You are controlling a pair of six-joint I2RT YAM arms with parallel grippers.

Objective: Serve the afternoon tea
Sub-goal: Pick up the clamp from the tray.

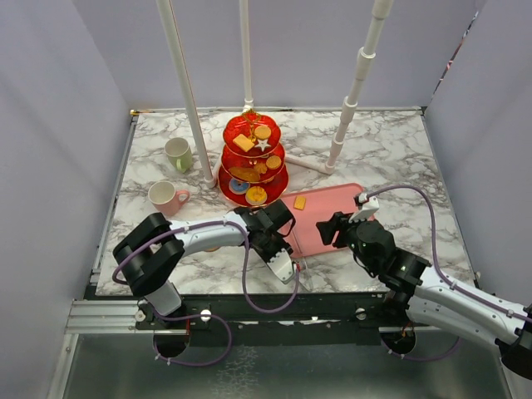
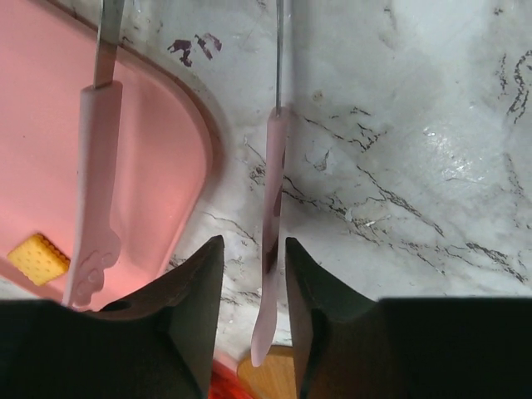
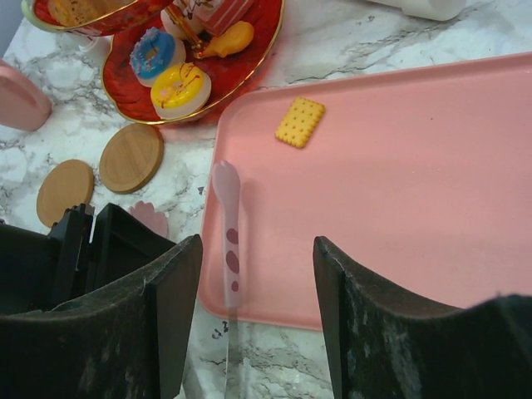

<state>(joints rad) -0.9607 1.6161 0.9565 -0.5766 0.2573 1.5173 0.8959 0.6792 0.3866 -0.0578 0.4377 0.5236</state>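
- Over on the left, the left gripper (image 2: 253, 243) is low over the marble table (image 1: 399, 166), just beside the pink tray (image 1: 332, 199).
- Its black fingers (image 2: 195, 316) sit either side of one pink-ended arm of a pair of tongs, which is seen edge-on with its metal shaft running away from the camera.
- There's a clear gap on one side of that tong arm, so the jaws are parted and not clamped. I cannot tell whether the tongs rest on the marble or sit off it.
- The other pink-ended arm of the same tongs lies across the tray's rim. The right wrist view has it right there between the fingers, but lower down.
- The right gripper (image 3: 258, 243) hovers above the near edge of the tray, jaws spread wide and nothing in them.
- One square cracker (image 3: 299, 122) sits alone on the tray, near its far left corner.
- The red three-tier stand (image 1: 233, 127) is at the middle of the table toward the back, just off the tray's far left corner, with cookies on every tier.
- On its bottom tier, a blue-iced donut (image 3: 154, 51) sits next to a yellow one (image 3: 183, 87).
- Two round wooden coasters (image 3: 131, 156) lie side by side on the marble, between the stand and the left arm.
- The green mug (image 1: 178, 154) is left of the stand and the pink mug (image 1: 166, 197) is nearer the arms. Both are upright on bare marble.
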